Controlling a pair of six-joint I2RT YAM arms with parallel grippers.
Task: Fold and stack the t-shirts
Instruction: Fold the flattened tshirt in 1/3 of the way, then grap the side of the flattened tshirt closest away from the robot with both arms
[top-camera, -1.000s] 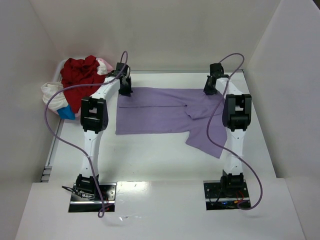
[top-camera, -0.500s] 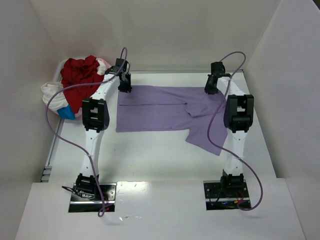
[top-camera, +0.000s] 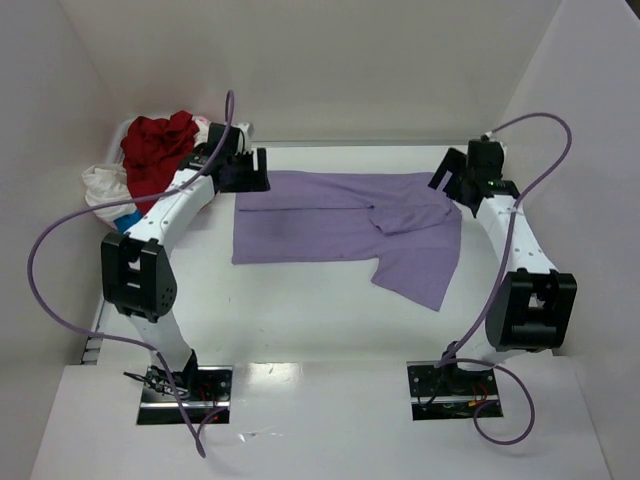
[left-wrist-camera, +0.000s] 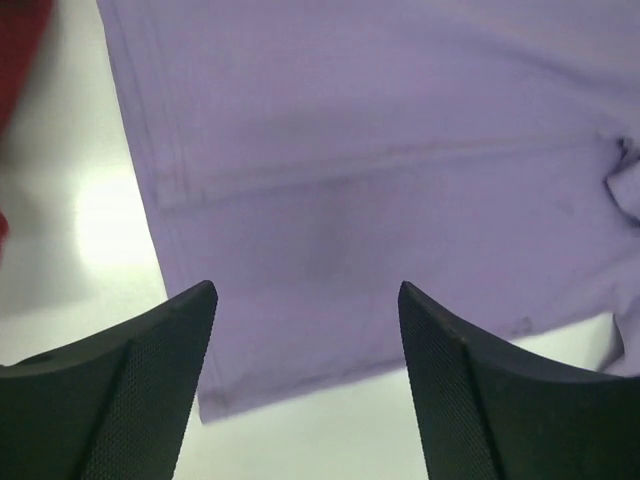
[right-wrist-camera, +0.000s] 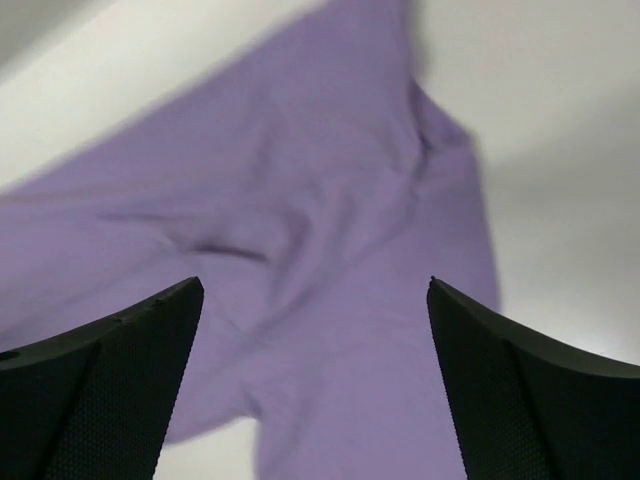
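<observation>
The lavender-purple t-shirt (top-camera: 340, 225) lies flat on the white table, folded over on itself, with one sleeve sticking out toward the front right (top-camera: 420, 275). My left gripper (top-camera: 248, 172) hovers at its far left corner, open with nothing in it. In the left wrist view the purple t-shirt (left-wrist-camera: 380, 170) lies below the open left gripper (left-wrist-camera: 305, 290). My right gripper (top-camera: 452, 180) is open over the shirt's far right corner. The right wrist view shows rumpled purple t-shirt (right-wrist-camera: 330, 240) under the open right gripper (right-wrist-camera: 315, 285). A bright red t-shirt (top-camera: 155, 150), a white one (top-camera: 105, 185) and a pale pink one (top-camera: 210, 130) are heaped at the back left.
The heap of shirts sits off the table's back left corner, with something blue (top-camera: 128, 224) under it. White walls enclose the table (top-camera: 300, 300) on the left, back and right. Purple cables loop from both arms.
Both grippers have opened and let go of the purple shirt's far edge. Both arms have swung outward, the left elbow to the left and the right elbow to the right.
</observation>
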